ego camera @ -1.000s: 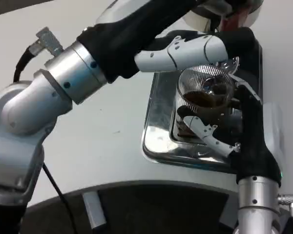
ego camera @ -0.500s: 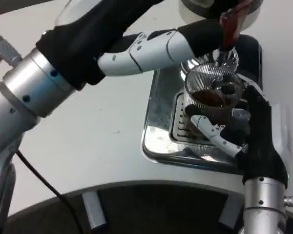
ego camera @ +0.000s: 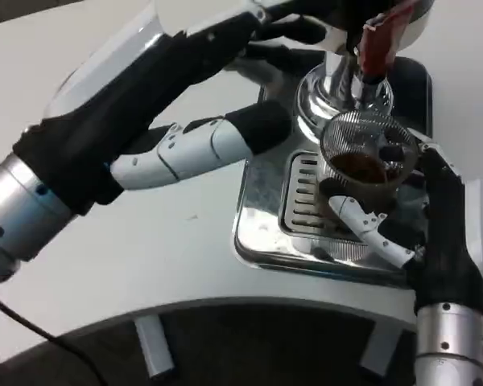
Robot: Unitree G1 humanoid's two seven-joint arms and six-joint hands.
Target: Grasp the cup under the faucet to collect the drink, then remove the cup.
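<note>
Cup (ego camera: 364,165), ribbed, clear and part-filled with brown drink, sits under the faucet (ego camera: 362,80) above the drip tray (ego camera: 262,217), my right hand (ego camera: 406,217) wrapped round it for lifting away, left hand (ego camera: 225,121) spread, holding nothing.

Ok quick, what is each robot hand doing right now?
Left hand: open, holding nothing, fingers stretched toward the dispenser.
Right hand: holding the cup, fingers wrapped around it.
</note>
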